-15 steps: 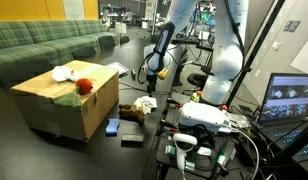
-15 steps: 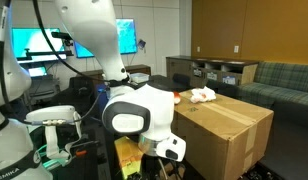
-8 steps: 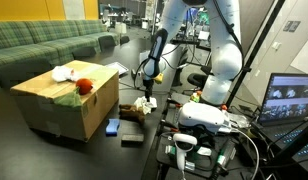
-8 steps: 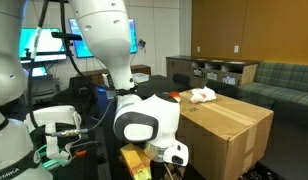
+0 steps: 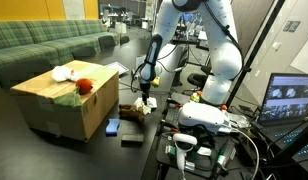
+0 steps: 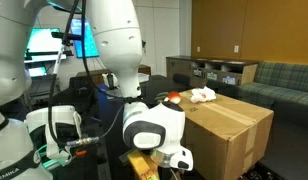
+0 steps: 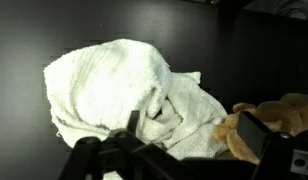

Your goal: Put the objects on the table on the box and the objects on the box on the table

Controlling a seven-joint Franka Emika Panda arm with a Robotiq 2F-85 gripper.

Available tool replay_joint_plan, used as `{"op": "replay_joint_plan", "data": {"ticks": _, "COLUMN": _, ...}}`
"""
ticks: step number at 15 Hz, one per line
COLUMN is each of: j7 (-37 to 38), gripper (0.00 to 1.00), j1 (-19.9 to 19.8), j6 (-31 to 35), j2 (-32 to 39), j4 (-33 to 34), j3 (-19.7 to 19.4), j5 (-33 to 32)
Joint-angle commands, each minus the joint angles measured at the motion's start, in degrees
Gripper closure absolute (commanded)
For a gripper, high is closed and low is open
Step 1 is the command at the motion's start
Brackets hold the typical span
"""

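Observation:
A crumpled white towel (image 7: 124, 85) lies on the black table, with a brown plush toy (image 7: 279, 115) against its side. My gripper (image 7: 189, 135) is open and low over them, one finger above the towel and the other at the plush. In an exterior view the gripper (image 5: 144, 96) hangs just above the towel (image 5: 147, 104) beside the cardboard box (image 5: 54, 108). On the box lie a white cloth (image 5: 64, 72), a red object (image 5: 84, 86) and something green (image 5: 66, 95). The box (image 6: 234, 125) and its white cloth (image 6: 202, 95) show in both exterior views.
A blue object (image 5: 113, 127) and a dark flat object (image 5: 132, 137) lie on the table near the box. A second white device (image 5: 204, 118) and a laptop (image 5: 292, 100) stand to one side. A green sofa (image 5: 44, 45) stands behind the box.
The arm has come down towards the table. The gripper is now lower and closer over the white towel. The objects have not moved.

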Motion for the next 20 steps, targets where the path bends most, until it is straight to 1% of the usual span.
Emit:
{"op": "replay_joint_plan", "data": {"ticks": 1, "j7": -1.43, "gripper": 0.0, "j1": -1.08, "j6": 1.46, "j2": 3.92, "j4": 3.25, "j3": 1.21, "j5": -0.62}}
{"op": "replay_joint_plan", "data": {"ticks": 7, "j7": -1.65, "gripper": 0.0, "j1": -0.97, "j6": 2.7, "j2": 7.95, "j4": 5.96, "j3": 1.68, "j5": -1.08}}
{"op": "replay_joint_plan", "data": {"ticks": 14, "j7": -0.78, "gripper": 0.0, "j1": 0.01, "j6": 4.87, "j2": 12.19, "j4": 8.21, "j3": 2.29, "j5": -1.47}}
{"op": "replay_joint_plan", "data": {"ticks": 20, "j7": -1.07, "gripper": 0.0, "j1": -0.62, "j6": 4.98, "j2": 14.33, "j4": 9.91, "j3": 5.03, "j5": -0.96}}
